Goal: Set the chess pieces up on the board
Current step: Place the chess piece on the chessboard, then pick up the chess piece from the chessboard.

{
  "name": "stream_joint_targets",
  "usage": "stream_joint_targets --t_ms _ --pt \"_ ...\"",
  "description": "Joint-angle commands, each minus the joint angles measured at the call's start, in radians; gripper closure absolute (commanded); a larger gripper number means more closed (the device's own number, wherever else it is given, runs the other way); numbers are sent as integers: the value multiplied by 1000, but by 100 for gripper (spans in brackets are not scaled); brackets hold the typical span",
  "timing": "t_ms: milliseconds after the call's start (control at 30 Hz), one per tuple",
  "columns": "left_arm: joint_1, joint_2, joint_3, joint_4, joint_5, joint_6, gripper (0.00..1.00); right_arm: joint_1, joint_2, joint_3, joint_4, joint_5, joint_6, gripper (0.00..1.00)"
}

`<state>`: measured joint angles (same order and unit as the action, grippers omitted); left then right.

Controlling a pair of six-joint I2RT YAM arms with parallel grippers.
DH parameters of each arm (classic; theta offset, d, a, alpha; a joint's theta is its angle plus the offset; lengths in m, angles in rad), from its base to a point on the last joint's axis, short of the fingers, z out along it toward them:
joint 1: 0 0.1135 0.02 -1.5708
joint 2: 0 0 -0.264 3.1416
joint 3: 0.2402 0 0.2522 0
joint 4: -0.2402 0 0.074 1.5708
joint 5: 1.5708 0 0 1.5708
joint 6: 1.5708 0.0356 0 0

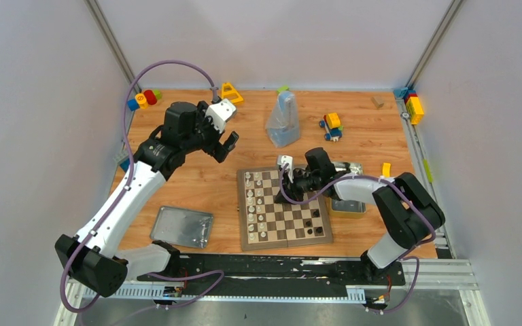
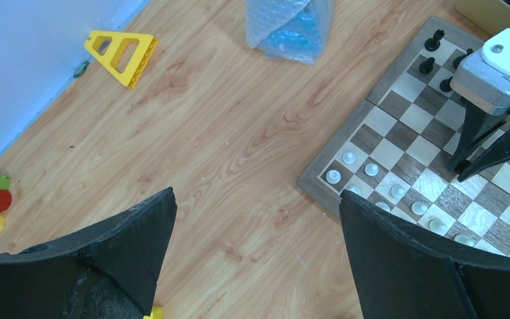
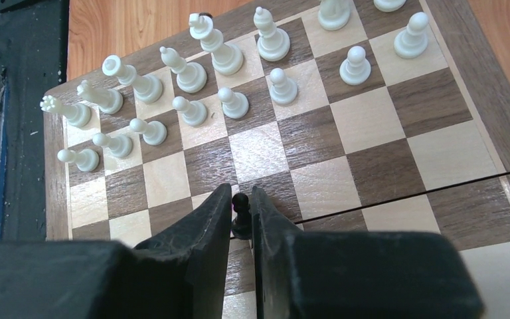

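Right gripper [image 3: 241,226] pinches black pawn [image 3: 241,209] low over board [image 3: 385,169]; white pieces [image 3: 226,56] stand ranked. Placing step. Next likely needs seating pawn squarely, release, straight lift.

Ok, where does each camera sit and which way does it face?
Top external: above and behind the robot, looking down at the board; left arm and right arm show.
Left wrist: raised over the table, facing the white pieces on the board; the open left gripper shows below.
Right wrist: low over the board, facing those pieces; the right gripper shows, closed on a black pawn.
Shared: both wrist views show the white pieces.
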<state>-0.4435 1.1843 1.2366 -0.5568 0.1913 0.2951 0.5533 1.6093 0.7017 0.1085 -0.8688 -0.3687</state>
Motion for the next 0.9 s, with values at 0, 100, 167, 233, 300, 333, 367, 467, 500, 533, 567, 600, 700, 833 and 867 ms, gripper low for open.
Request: stream_joint_targets --t_ms 0,100,167,233,300,333,367,467,500,533,567,600,700,833,867 --pt "5 -37 -9 39 14 10 0 5 -51 -11 -4 12 -33 79" --pt "5 -37 -12 38 13 13 0 5 -71 -10 -20 24 -37 75" --pt "5 -38 -12 38 13 14 0 5 -86 -7 -30 32 -38 75" --pt "5 -38 -12 38 13 15 0 5 -97 -5 -36 42 -37 75" --pt "5 -39 -12 38 13 14 0 5 -104 -3 -48 45 -43 75" --pt "5 -40 -12 37 14 15 0 5 -107 0 -55 49 -47 75" --pt "5 -41 -11 36 13 15 0 5 -110 4 -63 56 -50 73" --pt "5 -44 -7 31 12 18 0 5 -120 29 -100 69 -50 70" --pt "5 -44 -6 30 11 18 0 5 -122 45 -130 76 -49 70" --pt "5 -46 -5 27 10 20 0 5 -121 63 -162 86 -46 70" --pt "5 -48 -6 26 10 21 0 5 -115 83 -195 96 -44 70" --pt "4 -52 -8 25 8 23 0 6 -109 100 -223 106 -45 70" --pt "5 -60 -13 26 4 24 0 14 -103 120 -274 136 -51 67" --pt "5 -66 -13 25 5 24 0 31 -100 126 -299 168 -56 65" --pt "5 -66 -12 26 7 24 0 35 -99 130 -305 178 -56 65"
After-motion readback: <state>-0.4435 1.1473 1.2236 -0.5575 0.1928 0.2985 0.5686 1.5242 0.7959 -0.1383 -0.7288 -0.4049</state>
